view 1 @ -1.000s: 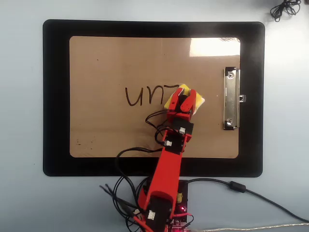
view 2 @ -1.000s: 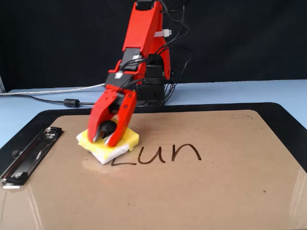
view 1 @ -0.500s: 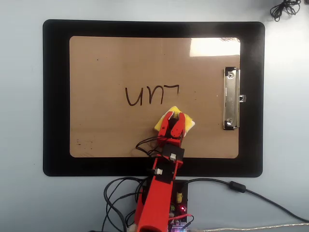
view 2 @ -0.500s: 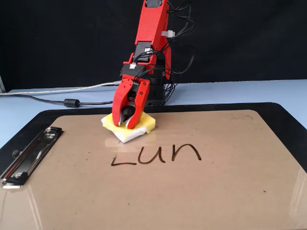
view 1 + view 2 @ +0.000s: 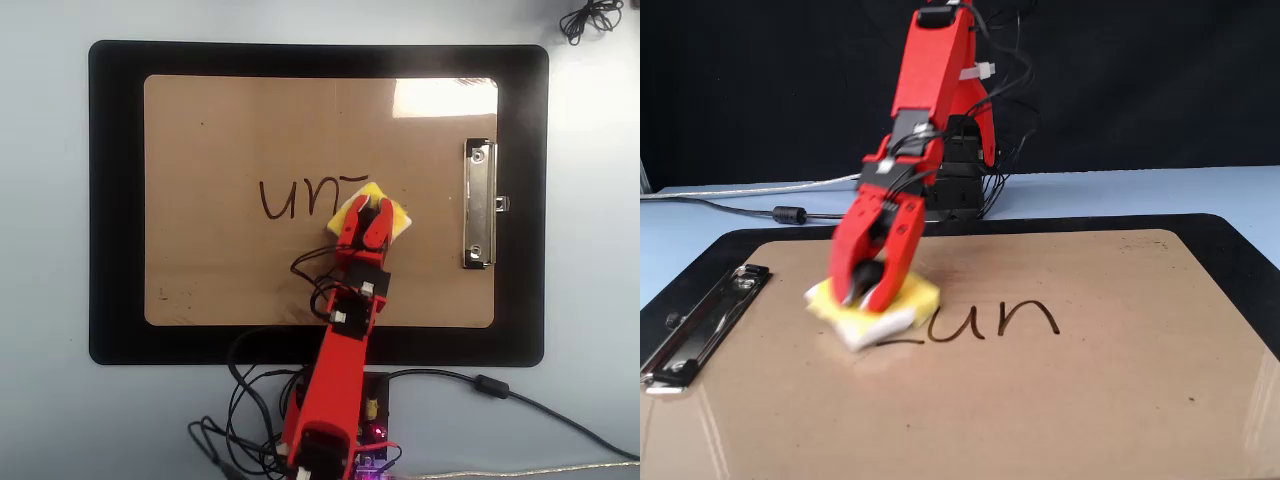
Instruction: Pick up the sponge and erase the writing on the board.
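Fingers: the red fingers [image 5: 872, 291] pinch the black knob of the sponge [image 5: 397, 215].
Sponge: flat on the board [image 5: 220, 270], covering the last stroke of the writing [image 5: 290, 199].
Board: on a black mat [image 5: 115, 200], on the table [image 5: 45, 240].
Clip: silver clip [image 5: 479, 205], right in the overhead view.

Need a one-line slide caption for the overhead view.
Gripper holds the sponge against the board, over the right end of the writing.

Glossy board [image 5: 230, 270]; metal clip [image 5: 479, 205]
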Controlling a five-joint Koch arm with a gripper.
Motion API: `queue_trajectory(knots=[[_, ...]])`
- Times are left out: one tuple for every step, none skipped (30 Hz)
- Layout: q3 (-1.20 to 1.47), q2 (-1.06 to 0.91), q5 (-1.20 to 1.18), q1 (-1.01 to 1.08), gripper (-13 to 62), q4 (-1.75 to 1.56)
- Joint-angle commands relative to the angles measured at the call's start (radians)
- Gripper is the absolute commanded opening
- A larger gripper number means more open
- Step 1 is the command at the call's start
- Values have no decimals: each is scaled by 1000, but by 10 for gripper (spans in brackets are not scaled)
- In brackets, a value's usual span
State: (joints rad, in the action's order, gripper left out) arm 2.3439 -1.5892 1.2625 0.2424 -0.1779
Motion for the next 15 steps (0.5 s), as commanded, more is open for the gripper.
queue_trajectory(knots=[[118,-193,9,20,-81,-3],[176,-252,9,21,-81,-5],[222,-305,9,25,-81,-5],[256,-334,11,26,-81,-6],[270,-337,11,26,-81,-8],[270,-333,12,26,-81,-9],[258,-319,14,23,-81,-17],[224,-287,25,23,-81,-41],[178,-238,44,20,-81,-74],[130,-169,72,17,-81,-103],[61,-67,115,14,-81,-147],[-2,18,144,11,-81,-184],[-61,107,163,6,-81,-227],[-118,196,172,2,-81,-270],[-166,270,176,2,-81,-311]])
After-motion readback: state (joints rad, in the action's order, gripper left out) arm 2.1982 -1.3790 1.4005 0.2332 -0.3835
